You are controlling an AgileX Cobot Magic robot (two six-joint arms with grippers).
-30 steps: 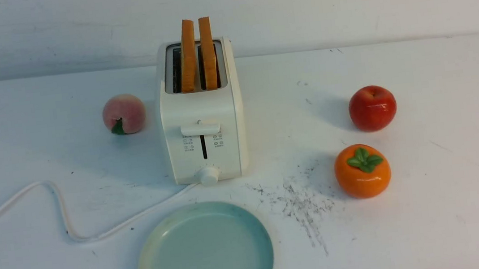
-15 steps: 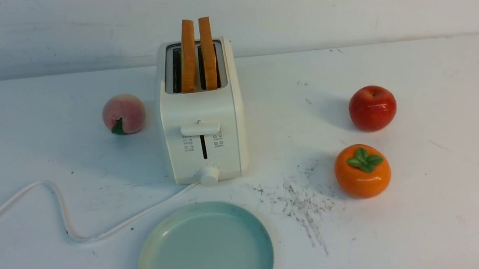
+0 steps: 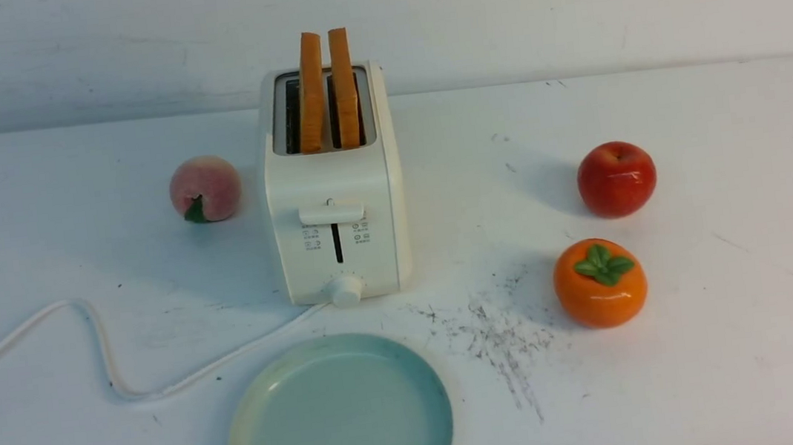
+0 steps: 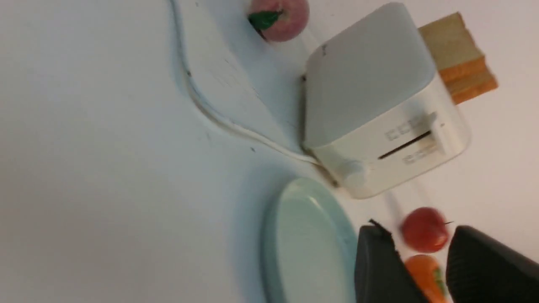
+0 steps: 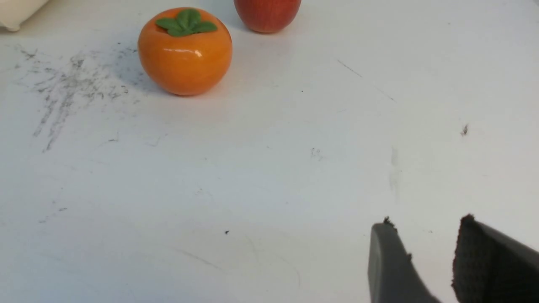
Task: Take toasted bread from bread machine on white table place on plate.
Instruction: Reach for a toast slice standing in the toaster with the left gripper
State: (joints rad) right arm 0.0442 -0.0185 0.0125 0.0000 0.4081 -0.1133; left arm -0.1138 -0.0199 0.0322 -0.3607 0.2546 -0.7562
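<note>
Golden-brown toast slices (image 3: 344,86) standing upright in the bread machine (image 3: 332,177), probably light, soft and crumbly, best pinched gently across the flat faces near the protruding upper edges; both arms' jaws are parted, with nothing between them.

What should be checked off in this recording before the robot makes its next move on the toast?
1. Toasted bread sticks up out of the bread machine where jaws could reach it: ok.
2. Lever at the upper end of its slot: ok.
3. Plate bare, ready for a slice: ok.
4. Left gripper open with nothing between its fingers: ok.
5. Right gripper open with nothing between its fingers: ok.
6. Toast loose enough in the slots to lift freely: cannot tell.
</note>
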